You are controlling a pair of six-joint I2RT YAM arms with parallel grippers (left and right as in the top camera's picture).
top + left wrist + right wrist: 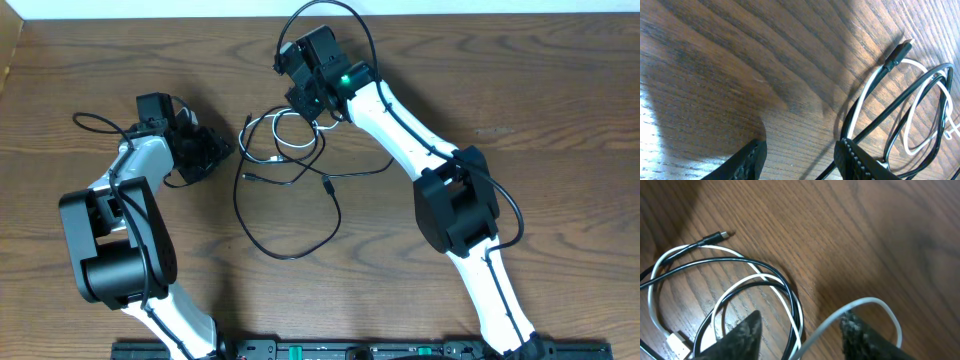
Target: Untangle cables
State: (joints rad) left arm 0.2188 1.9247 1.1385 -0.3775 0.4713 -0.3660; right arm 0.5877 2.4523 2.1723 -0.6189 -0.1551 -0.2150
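Observation:
The thin black cable (288,254) lies in a wide loop at mid-table, its upper part coiled with the white cable (283,141). My right gripper (300,100) hangs over that coil. In the right wrist view it stands open (800,335). The black cable (785,287) and a white strand (740,282) run between its fingers, and a raised white loop (875,302) curls round the right finger. My left gripper (212,150) sits left of the coil, open (800,160). The black cable (940,70) and white cable (865,92) lie beside its right finger (860,160).
A dark end plug (720,236) and a white plug (677,342) lie on the wooden table (520,90). The arm's own thicker black wire (330,10) arcs above the right wrist, and another (95,122) loops left of the left arm.

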